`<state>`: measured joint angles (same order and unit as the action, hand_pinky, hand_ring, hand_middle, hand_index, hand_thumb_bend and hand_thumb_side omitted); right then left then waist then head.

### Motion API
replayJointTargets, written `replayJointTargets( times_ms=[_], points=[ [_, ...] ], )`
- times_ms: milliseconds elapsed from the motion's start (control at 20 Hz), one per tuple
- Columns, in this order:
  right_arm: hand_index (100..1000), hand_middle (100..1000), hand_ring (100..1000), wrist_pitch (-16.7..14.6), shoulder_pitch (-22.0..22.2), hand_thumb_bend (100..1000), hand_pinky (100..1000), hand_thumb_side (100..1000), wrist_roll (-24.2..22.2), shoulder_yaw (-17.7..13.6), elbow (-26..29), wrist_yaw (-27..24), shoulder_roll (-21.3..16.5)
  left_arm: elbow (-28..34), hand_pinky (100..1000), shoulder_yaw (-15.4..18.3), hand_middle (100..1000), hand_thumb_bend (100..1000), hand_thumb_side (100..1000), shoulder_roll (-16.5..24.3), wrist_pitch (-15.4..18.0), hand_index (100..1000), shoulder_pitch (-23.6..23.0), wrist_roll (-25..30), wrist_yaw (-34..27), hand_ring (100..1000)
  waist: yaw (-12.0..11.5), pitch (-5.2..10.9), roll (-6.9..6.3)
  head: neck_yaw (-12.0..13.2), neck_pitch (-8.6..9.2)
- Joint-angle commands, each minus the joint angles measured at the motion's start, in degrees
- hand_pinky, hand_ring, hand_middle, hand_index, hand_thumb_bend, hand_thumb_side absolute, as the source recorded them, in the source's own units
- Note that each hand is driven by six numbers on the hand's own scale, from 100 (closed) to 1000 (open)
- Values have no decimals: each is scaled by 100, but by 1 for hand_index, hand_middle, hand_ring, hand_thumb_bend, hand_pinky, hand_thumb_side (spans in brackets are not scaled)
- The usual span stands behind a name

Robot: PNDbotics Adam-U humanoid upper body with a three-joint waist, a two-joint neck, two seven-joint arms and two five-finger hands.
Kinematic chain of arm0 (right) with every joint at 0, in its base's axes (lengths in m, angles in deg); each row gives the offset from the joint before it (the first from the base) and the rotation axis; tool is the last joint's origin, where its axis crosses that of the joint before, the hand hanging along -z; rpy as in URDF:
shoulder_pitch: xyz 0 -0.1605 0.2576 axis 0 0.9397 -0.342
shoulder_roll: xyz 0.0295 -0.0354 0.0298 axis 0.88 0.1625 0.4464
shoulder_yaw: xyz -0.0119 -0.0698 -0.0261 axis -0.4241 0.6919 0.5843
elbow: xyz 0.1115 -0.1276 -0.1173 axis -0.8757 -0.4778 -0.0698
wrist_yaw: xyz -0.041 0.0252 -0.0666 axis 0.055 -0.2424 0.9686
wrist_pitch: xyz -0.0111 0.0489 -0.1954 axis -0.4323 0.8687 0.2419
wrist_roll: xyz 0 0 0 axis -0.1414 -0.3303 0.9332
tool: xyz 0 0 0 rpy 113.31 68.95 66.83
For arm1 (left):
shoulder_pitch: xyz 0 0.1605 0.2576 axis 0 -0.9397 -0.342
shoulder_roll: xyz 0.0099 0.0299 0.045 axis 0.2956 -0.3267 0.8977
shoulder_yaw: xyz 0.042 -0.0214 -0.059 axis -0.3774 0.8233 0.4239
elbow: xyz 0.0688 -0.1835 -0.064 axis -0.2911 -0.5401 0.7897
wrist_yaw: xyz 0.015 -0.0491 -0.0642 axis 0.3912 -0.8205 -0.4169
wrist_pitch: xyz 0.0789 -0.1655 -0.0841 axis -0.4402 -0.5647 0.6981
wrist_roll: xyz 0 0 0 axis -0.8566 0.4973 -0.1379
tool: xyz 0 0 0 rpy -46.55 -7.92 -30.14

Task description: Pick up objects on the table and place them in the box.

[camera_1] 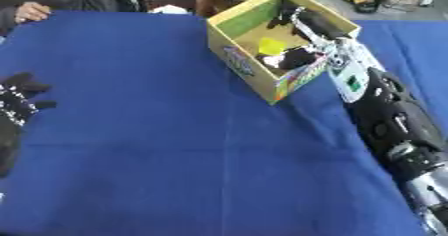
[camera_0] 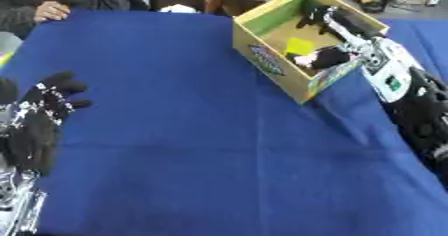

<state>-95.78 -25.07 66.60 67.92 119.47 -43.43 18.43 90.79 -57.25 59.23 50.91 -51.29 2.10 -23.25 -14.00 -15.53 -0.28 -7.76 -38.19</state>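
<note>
Resting near the lower left corner, the left hand [camera_0: 39, 122] lies on the blue-covered worktop [camera_0: 201, 145] with its black fingers relaxed, spread and pointing up the view, holding nothing. The left eye view shows it almost whole, with some silver forearm beneath it at the bottom edge; the right eye view cuts it at the left border, so only the fingertips and part of the palm appear there. In exchange, the right eye view shows far more of the right arm [camera_1: 394, 125], from the silver joint at the bottom right up along the black forearm to a white wrist section.

Farther back stands the cardboard box [camera_0: 262, 55], open at the top, turned corner-on, with printed artwork on its near walls and a green inner wall. The right hand [camera_0: 331, 57] reaches over the box's right rim and sits inside it; I cannot tell whether its fingers are curled or straight. Inside the box, just beside the hand, lies a yellow object [camera_0: 300, 45]. A pale pinkish patch shows by the fingers, too unclear to name.
</note>
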Motion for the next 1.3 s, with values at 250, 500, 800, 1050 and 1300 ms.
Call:
replayJointTargets(
  times_ms=[250,500,800,1050,1300],
  points=[
    [740,699,777,-123,61,530,620,482,106,60,790,-472,-226,95,711,78,624,842,1000,67,13,792,-17,-47,1,800,243,182,-8,164,-27],
    [740,690,768,38,558,559,590,515,184,120,2223,-2034,-499,64,710,193,624,840,1000,138,38,789,-138,-153,47,800,708,289,-28,509,-173],
    [780,741,794,663,1921,601,581,554,304,-125,3940,-4314,-580,26,710,313,626,838,1000,198,66,789,-194,-292,116,803,1197,325,-66,830,-197],
    [796,759,793,1085,2881,571,573,584,815,-705,4335,-5419,-222,4,709,416,627,834,1000,246,95,789,-219,-430,157,804,1436,336,-124,1022,-185],
    [799,760,794,1299,3466,520,572,596,1255,-991,4512,-6180,-24,-7,709,501,630,829,1000,264,122,789,-287,-579,166,813,1571,333,-177,1139,-169]
  ],
)
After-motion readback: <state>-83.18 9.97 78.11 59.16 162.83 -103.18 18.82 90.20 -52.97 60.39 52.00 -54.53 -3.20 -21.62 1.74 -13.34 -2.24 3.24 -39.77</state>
